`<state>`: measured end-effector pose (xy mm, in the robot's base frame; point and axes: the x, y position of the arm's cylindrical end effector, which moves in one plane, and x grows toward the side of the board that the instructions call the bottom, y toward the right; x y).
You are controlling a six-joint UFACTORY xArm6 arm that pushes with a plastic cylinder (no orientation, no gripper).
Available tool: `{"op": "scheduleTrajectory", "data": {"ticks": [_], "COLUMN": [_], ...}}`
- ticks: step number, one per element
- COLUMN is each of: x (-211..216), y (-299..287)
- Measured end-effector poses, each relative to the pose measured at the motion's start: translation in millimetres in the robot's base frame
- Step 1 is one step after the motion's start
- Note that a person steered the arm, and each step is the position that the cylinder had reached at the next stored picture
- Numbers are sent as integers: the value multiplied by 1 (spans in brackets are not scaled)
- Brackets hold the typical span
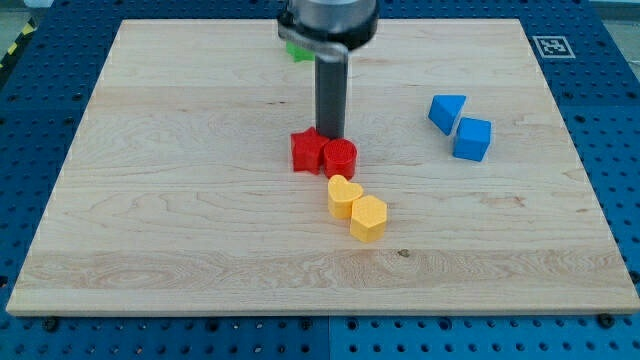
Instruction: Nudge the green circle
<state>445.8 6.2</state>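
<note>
Tip (pixel 330 137) of my dark rod, no claw here, sits touching the red star block (pixel 307 151) and red round block (pixel 340 157); green block (pixel 296 49) mostly hidden.

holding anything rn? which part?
Nothing held. My tip is a bare rod, sitting at the top edge of the two red blocks; contact unclear.

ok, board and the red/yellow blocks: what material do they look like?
Board: looks like light wood with a smooth finish; visible grain lines and small knots.
Red blocks and yellow blocks: probably moulded plastic; uniform saturated colour, soft sheen, no grain. Painted wood can't be ruled out.
My tip sits at the red pair's top edge.
</note>
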Motion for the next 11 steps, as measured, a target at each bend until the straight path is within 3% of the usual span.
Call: {"op": "scheduleTrajectory", "data": {"ticks": [2,4,6,9,11], "x": [9,-62,-87,-187,-252], "y": [0,3,24,70,64]}}
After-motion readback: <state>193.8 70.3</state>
